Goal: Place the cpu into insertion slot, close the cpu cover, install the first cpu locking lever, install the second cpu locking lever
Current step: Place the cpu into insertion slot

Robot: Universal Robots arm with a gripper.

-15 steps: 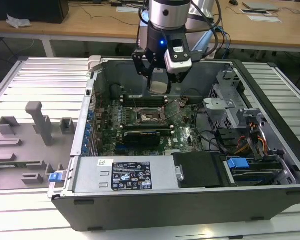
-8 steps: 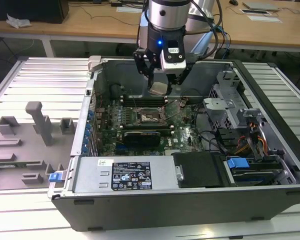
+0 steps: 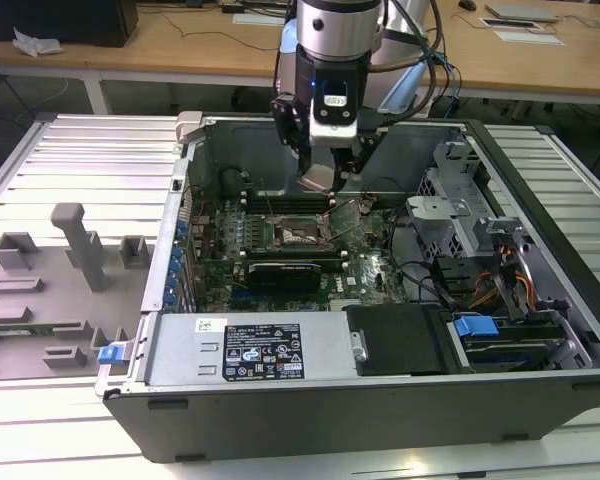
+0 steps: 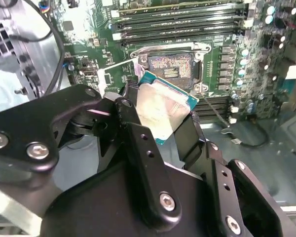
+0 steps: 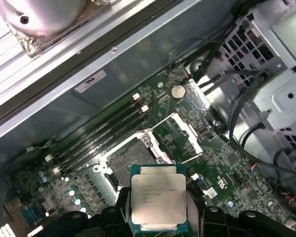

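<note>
One arm hangs over the open computer case [image 3: 280,420] in the exterior view, its jaws clamped on the cpu [image 3: 318,178], which is held above the insertion slot [image 3: 302,234] and clear of it. The first wrist view adds the chip's silvery top [image 5: 158,200] between the jaws, the bare slot [image 5: 133,165] just beyond them, and the cpu cover [image 5: 190,133] swung up beside it. The second wrist view shows the cpu's [image 4: 163,103] green border along two sides.
</note>
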